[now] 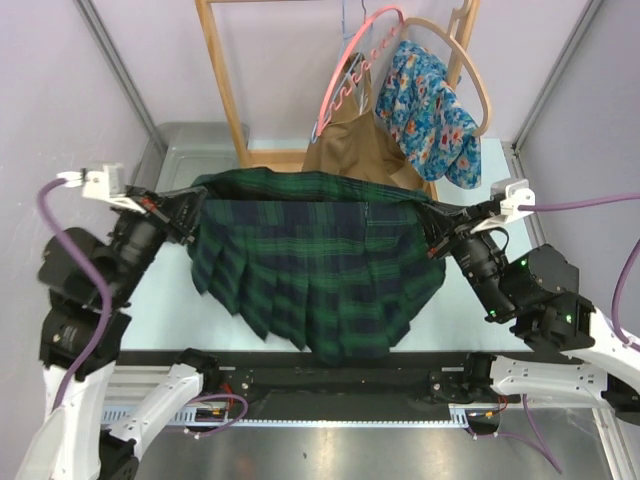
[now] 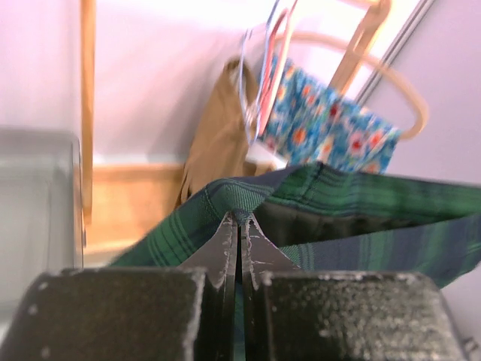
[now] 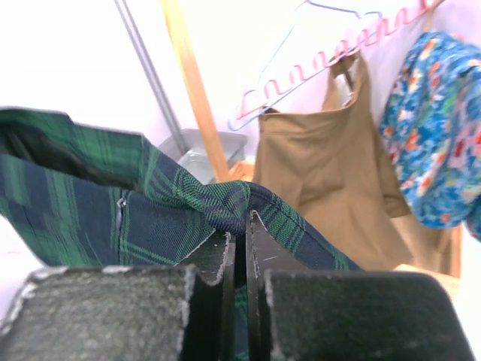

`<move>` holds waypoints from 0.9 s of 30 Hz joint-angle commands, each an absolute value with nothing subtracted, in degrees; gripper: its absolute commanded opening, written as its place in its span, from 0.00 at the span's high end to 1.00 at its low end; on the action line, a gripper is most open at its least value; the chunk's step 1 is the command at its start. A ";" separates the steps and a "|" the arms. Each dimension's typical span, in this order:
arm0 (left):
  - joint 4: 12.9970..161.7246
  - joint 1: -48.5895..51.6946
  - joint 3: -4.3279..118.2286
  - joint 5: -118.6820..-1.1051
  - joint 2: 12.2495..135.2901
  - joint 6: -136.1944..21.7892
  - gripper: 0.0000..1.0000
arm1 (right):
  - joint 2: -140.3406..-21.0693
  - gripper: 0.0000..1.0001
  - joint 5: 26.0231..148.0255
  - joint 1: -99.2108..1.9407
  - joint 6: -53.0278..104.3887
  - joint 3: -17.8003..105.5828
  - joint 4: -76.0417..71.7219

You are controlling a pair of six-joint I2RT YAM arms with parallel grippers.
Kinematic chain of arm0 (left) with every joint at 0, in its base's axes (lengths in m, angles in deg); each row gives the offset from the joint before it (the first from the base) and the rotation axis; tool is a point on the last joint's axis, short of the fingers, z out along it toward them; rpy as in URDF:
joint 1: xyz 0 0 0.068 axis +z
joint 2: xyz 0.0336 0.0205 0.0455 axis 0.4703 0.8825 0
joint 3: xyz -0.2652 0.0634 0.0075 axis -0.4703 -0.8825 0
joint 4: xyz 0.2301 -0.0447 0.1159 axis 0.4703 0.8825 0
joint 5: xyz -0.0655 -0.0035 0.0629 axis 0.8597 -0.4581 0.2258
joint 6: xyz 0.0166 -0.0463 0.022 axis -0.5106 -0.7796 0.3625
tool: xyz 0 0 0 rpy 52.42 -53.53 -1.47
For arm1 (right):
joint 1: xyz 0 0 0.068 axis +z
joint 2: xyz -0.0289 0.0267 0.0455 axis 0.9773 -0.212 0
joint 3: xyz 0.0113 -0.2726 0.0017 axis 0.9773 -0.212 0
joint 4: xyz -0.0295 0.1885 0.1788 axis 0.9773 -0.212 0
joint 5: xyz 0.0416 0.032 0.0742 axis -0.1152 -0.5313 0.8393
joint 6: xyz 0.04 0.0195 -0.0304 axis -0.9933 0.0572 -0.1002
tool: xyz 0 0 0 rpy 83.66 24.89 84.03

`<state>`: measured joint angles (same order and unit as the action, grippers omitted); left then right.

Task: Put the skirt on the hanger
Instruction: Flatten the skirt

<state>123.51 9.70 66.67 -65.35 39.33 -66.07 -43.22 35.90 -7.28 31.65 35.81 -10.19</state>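
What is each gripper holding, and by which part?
Both hold the skirt by its waistband: the left gripper pinches one end, the right gripper the other.

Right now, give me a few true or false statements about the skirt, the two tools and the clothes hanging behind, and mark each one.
1. The left tool is shut on the skirt. True.
2. The right tool is open and empty. False: it is shut on the skirt's other end.
3. The skirt is red. False: it is green and navy plaid.
4. A tan garment hangs behind the skirt. True.
5. The floral garment is held by a tool. False: it hangs on a wooden hanger.
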 commanded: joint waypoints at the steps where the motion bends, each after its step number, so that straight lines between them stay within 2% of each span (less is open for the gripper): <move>1: 119.70 10.03 61.78 -65.52 40.99 -66.62 1.00 | -44.88 1.00 31.66 -8.24 34.52 37.87 -9.20; 9: 118.47 10.03 62.92 -67.19 44.07 -66.19 1.00 | -45.24 1.00 33.51 -11.67 33.38 37.87 -8.33; 13: 119.34 10.03 60.99 -66.05 43.02 -65.31 1.00 | -45.68 1.00 34.12 -12.81 29.08 37.87 -14.45; 23: 120.31 10.03 40.52 -62.70 33.27 -68.65 1.00 | -54.11 1.00 36.14 -15.18 1.84 36.55 -40.05; 27: 120.06 10.03 35.24 -62.36 32.38 -71.19 1.00 | -56.57 1.00 39.03 -21.48 -5.81 31.47 -43.57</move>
